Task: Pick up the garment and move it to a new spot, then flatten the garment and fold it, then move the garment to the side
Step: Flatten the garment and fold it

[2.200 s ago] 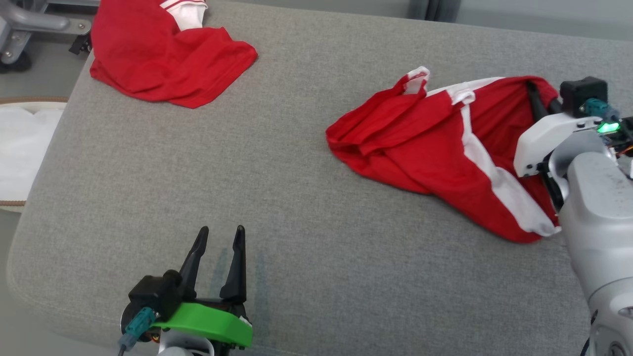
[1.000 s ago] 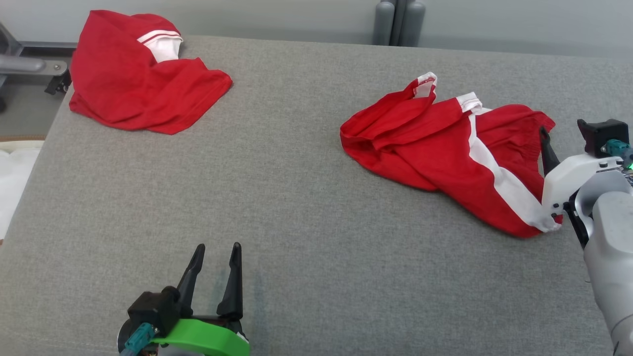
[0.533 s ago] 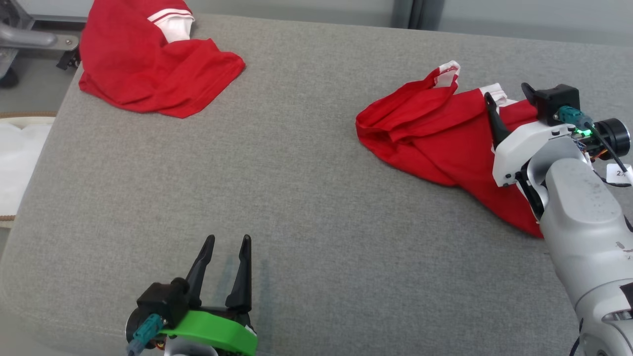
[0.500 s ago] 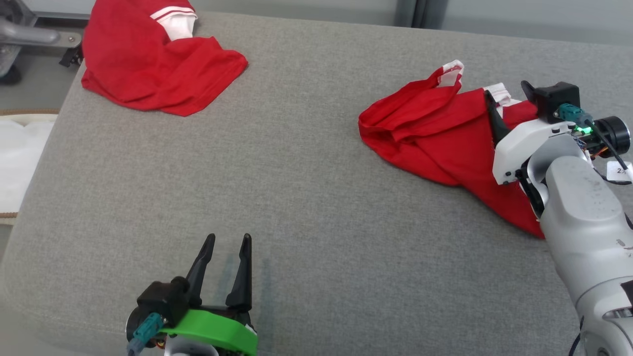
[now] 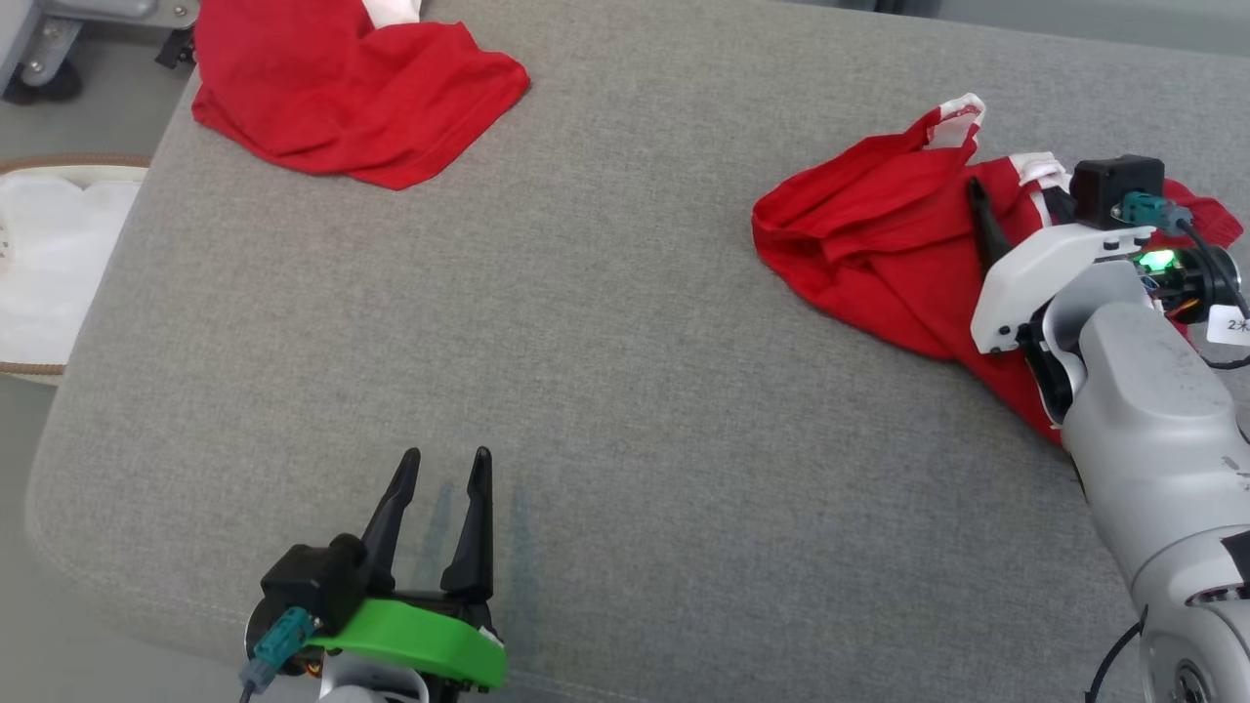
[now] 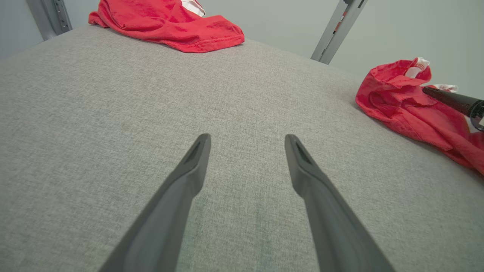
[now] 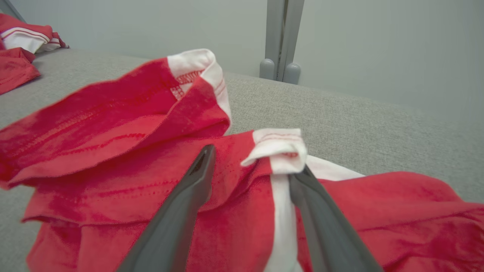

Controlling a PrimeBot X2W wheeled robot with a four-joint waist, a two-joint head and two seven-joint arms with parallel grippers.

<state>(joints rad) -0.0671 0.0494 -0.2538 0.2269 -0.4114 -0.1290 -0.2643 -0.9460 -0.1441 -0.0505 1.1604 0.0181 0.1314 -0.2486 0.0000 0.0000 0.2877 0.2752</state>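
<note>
A crumpled red garment (image 5: 859,234) with white trim lies at the right of the grey cushioned surface (image 5: 605,342). My right gripper (image 5: 1011,195) is down on its upper middle. In the right wrist view the right gripper (image 7: 253,162) is open, its fingers straddling a raised fold of red cloth beside a white stripe (image 7: 281,211). The right finger lies under a curled white hem (image 7: 280,145). The garment (image 6: 408,105) also shows in the left wrist view. My left gripper (image 5: 445,459) hovers open and empty near the front edge, far from the garment; the left gripper (image 6: 247,139) holds nothing.
A second red garment (image 5: 352,88) lies at the far left corner. A white lined basket (image 5: 49,254) sits on the floor past the left edge, and a wheeled metal frame (image 5: 39,59) stands behind it. A grey post (image 7: 280,37) rises behind the surface.
The head camera has shifted. My right gripper has moved from the garment's right edge onto its middle and lowered around the fold by the white stripe. The left gripper has stayed put.
</note>
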